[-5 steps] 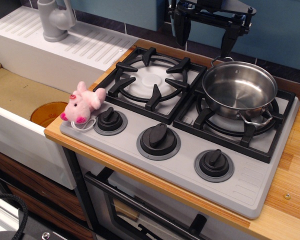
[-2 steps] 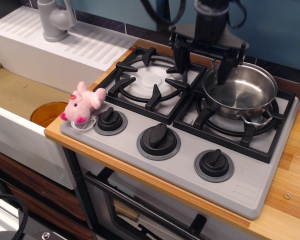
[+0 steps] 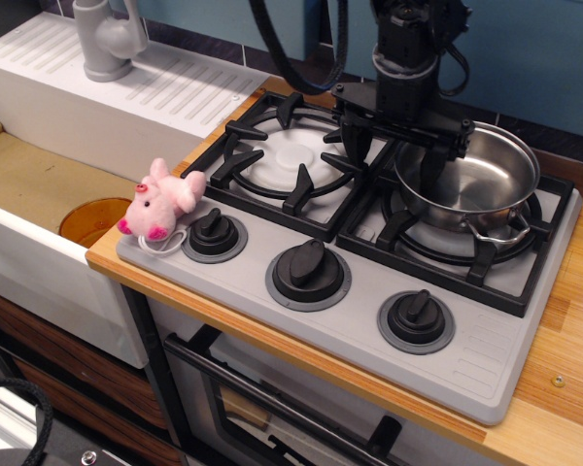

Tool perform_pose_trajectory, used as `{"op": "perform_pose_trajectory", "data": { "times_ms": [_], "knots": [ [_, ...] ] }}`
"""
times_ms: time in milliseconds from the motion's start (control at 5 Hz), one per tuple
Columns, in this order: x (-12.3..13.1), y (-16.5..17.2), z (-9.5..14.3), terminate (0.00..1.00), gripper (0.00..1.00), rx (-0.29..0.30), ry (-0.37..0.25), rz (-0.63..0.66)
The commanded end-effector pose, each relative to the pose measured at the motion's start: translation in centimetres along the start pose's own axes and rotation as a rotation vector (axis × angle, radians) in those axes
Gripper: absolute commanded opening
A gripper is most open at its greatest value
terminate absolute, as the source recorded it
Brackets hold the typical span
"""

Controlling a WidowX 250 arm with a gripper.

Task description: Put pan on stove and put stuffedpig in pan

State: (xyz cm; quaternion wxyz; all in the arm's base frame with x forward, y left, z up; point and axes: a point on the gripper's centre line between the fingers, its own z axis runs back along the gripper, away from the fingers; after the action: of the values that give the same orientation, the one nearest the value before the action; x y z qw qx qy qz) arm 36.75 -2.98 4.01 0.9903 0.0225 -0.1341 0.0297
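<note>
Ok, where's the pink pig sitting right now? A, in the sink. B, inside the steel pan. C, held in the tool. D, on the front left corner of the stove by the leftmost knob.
D: the pig lies on the stove corner beside the leftmost knob, away from the pan.

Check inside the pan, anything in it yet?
No object shows inside the pan: only bare shiny steel, plus one finger of the open gripper dipping in at its left rim. That finger and the near wall hide part of the bottom. The stuffedpig sits outside, at the stove's left edge.
</note>
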Motion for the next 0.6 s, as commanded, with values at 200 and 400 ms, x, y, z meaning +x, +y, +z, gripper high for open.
{"op": "perform_pose_trajectory", "data": {
  "times_ms": [200, 400],
  "knots": [
    [1.6, -0.1, 0.1, 0.00, 0.00, 0.042, 0.023, -0.021],
    [1.4, 0.1, 1.5, 0.00, 0.00, 0.076, 0.051, -0.021]
  ]
}}
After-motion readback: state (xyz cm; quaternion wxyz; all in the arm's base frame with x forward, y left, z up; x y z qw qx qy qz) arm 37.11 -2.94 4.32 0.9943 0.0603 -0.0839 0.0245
